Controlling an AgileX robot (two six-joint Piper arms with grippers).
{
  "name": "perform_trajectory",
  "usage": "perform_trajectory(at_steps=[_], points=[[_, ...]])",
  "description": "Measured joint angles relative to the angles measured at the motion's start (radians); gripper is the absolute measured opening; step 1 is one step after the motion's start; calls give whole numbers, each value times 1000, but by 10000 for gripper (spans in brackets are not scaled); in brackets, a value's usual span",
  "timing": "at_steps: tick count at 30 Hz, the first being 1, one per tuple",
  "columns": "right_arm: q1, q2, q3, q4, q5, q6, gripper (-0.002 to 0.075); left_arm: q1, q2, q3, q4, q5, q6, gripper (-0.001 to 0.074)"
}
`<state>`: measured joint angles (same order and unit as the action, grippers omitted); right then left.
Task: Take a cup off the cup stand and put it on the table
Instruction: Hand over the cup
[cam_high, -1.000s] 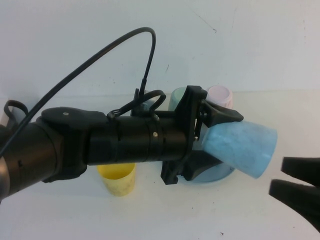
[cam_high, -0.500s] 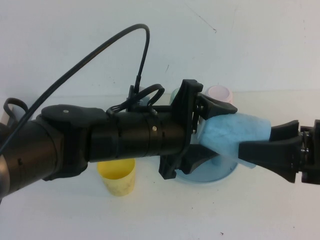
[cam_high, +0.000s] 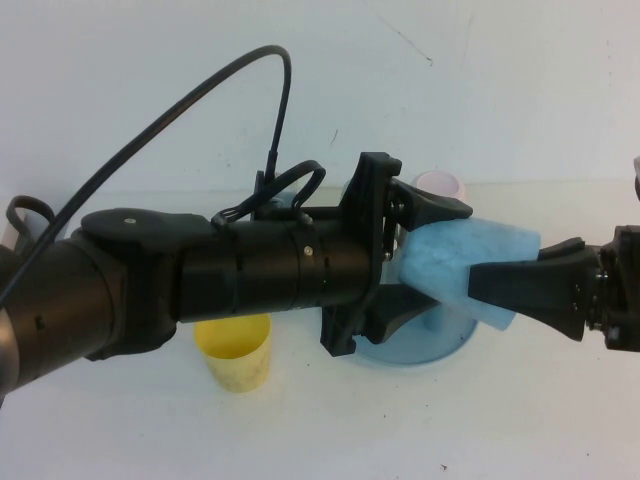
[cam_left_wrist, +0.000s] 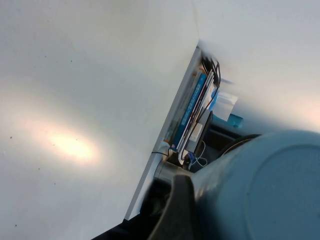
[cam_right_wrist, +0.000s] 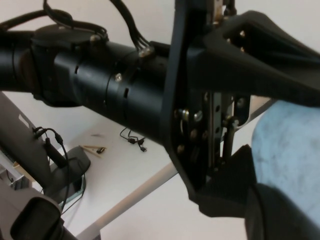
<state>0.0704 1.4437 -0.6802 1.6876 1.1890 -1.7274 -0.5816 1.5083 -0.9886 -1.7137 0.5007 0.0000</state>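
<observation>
While the light blue cup (cam_high: 470, 262) lies on its side in the air above the cup stand (cam_high: 430, 345), both grippers have hold of it. The left gripper (cam_high: 425, 260) reaches in from the left side of the stand and clamps the cup's narrow base end, one black finger (cam_high: 435, 210) over it and the other under it. The right gripper (cam_high: 500, 285) comes from the opposite side, its fingers closed in on the cup's wider mouth end, one finger (cam_high: 520, 282) lying across the near wall. In the left wrist view the cup's round base (cam_left_wrist: 270, 190) fills the corner, with the white table (cam_left_wrist: 75, 100) beyond it. In the right wrist view the marbled side of the cup (cam_right_wrist: 290, 150) sits just beside the left gripper's black frame. The stand rests on the table under the cup. A yellow cup (cam_high: 238, 355) stands on the table near the stand, below the left arm, and a pale pink cup (cam_high: 442, 187) shows just behind the left gripper.
</observation>
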Motion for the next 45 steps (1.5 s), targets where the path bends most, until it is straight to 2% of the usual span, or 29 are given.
perform_trajectory(at_steps=[22,45], points=[[0,2,0,-2,3,2,39,0,0,-4,-29,-11,188,572],[0,6,0,-4,-5,-19,37,0,0,-6,-55,-17,365,573]])
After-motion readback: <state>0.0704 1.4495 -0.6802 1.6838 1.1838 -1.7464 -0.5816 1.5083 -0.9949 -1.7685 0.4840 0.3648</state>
